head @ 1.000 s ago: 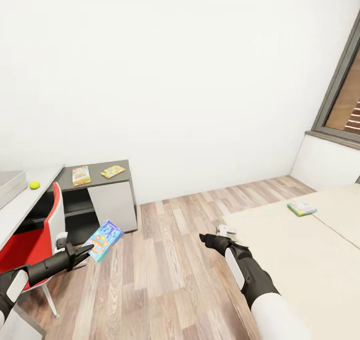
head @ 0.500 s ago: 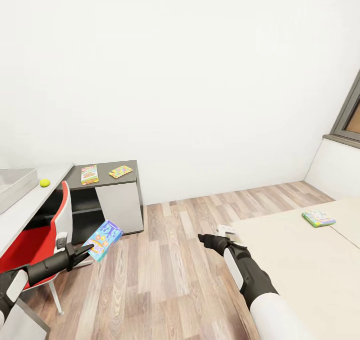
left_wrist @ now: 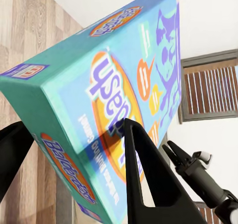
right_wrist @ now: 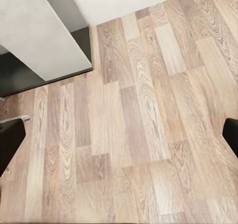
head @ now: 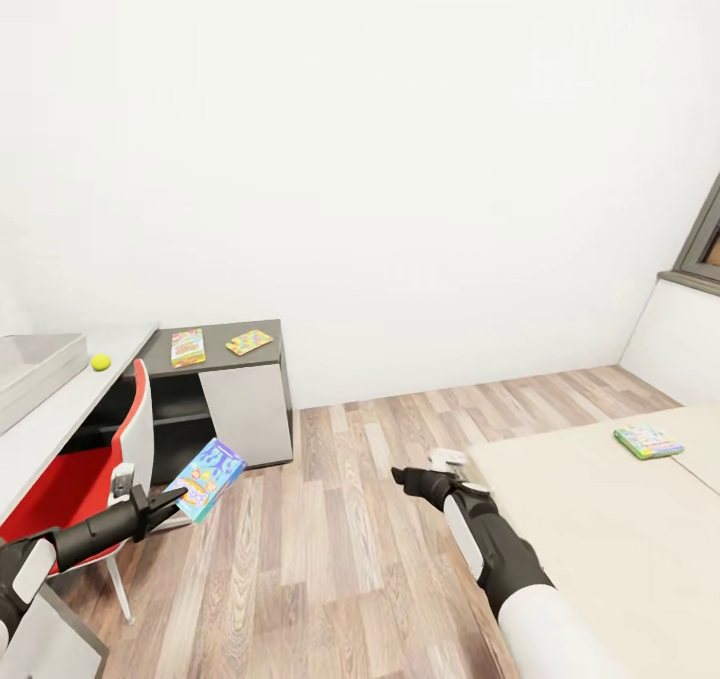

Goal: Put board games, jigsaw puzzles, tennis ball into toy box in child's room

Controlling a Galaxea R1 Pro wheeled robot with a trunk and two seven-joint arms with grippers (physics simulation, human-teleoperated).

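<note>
Carrying one blue cartoon-printed board game box pinched in left jaws, right jaws spread and empty; left to collect beyond red chair: yellow-green tennis ball beside shallow light-grey toy box, pale green game box on cream bed.

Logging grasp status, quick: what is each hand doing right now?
Left hand: closed on the blue board game.
Right hand: open, holding nothing, above the wood floor.
</note>
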